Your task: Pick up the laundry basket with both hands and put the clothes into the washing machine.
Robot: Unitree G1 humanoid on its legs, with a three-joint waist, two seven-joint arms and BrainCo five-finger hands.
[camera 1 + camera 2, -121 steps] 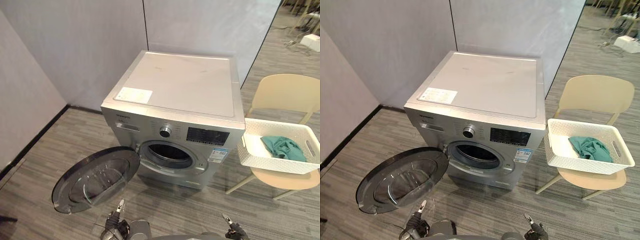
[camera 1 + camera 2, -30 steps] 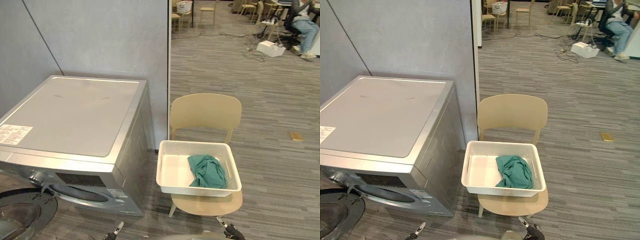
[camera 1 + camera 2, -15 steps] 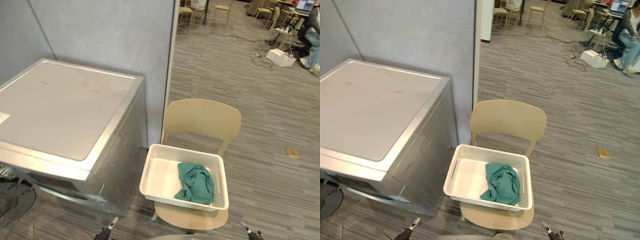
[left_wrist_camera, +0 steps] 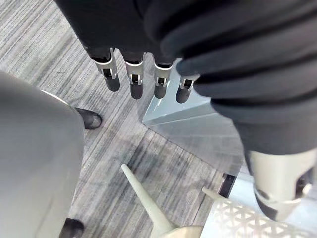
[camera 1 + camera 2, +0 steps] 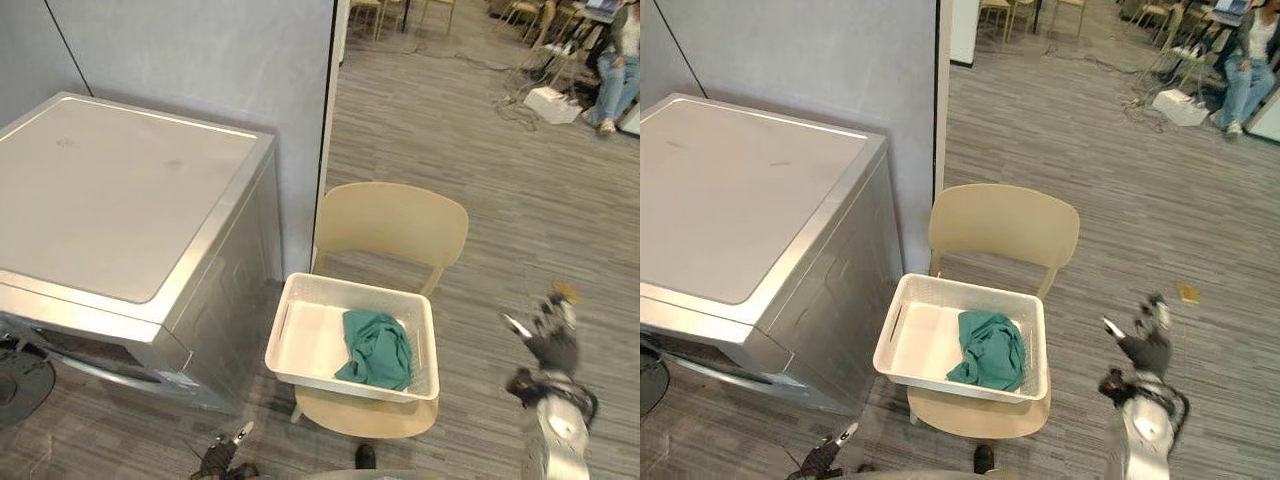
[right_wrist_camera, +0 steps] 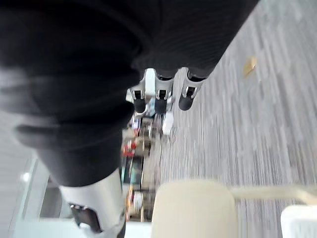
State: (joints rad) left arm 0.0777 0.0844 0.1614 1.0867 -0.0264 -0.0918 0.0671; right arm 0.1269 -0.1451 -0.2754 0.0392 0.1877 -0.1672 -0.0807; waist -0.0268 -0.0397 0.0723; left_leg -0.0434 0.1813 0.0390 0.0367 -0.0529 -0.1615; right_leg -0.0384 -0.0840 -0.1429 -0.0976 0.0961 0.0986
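A white laundry basket (image 5: 288, 334) sits on the seat of a beige chair (image 5: 392, 224), just right of the silver washing machine (image 5: 120, 200). A green garment (image 5: 378, 348) lies in the basket's right half. My right hand (image 5: 549, 338) is raised to the right of the chair, apart from the basket, fingers (image 6: 159, 99) straight and holding nothing. My left hand (image 5: 224, 461) hangs low in front of the machine, its fingers (image 4: 135, 84) straight, also empty. The basket's corner (image 4: 246, 223) shows past the left thumb.
The machine's open round door (image 5: 18, 384) shows at the lower left edge. A grey partition wall (image 5: 200, 50) stands behind the machine and chair. Grey plank floor (image 5: 520, 230) spreads to the right. A seated person (image 5: 615, 55) and cables are far back right.
The camera has shifted a little, so basket and chair sit slightly higher and left. My right hand has risen into view to the right of the chair. The basket has not moved.
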